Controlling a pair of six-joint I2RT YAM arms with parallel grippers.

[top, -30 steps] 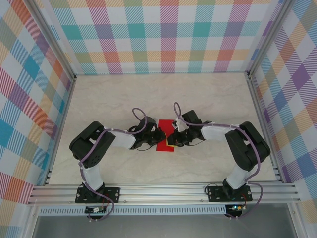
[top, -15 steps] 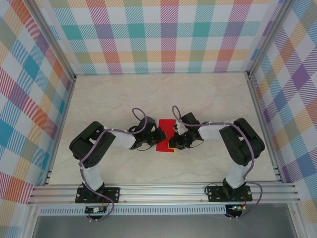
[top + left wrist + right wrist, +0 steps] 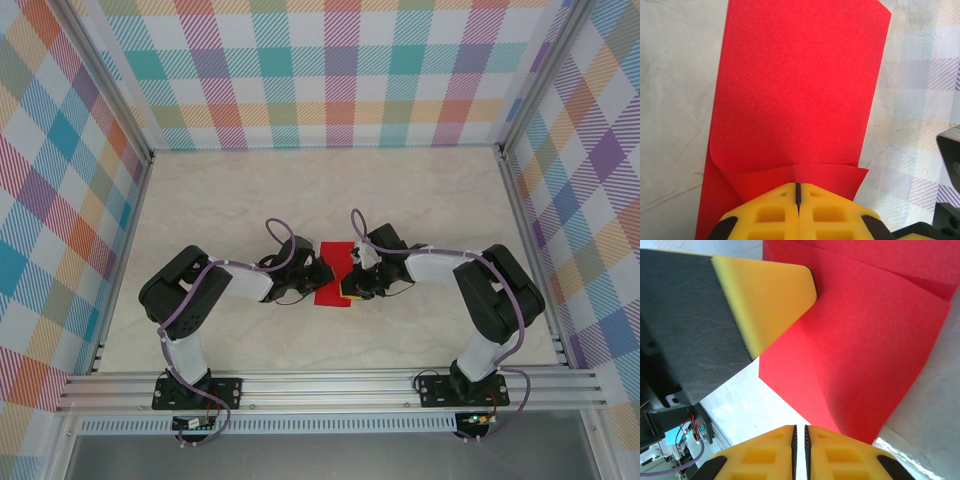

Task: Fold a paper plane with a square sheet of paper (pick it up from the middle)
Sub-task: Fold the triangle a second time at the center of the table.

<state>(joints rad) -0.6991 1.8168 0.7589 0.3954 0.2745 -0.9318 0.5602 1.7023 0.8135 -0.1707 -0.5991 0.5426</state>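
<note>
The square sheet of paper (image 3: 333, 287) is bright red and lies folded into a narrow rectangle on the table between both arms. In the left wrist view the paper (image 3: 800, 90) stretches away from my left gripper (image 3: 798, 184). That gripper is shut, its yellow tips resting on a small creased flap at the near edge. My left gripper (image 3: 323, 273) sits at the sheet's left side. My right gripper (image 3: 348, 289) is at the sheet's right side. Its jaws (image 3: 800, 427) stand slightly open with a small gap over bare table, just beside the paper's (image 3: 860, 340) corner.
The table (image 3: 420, 200) is pale marble, with checkered walls on three sides and an aluminium rail (image 3: 320, 385) along the near edge. In the right wrist view, the left gripper's yellow finger (image 3: 771, 295) hangs over the paper, very close to mine.
The right arm swayed slightly left and then back to the right. The left gripper and the red paper have stayed where they were.
</note>
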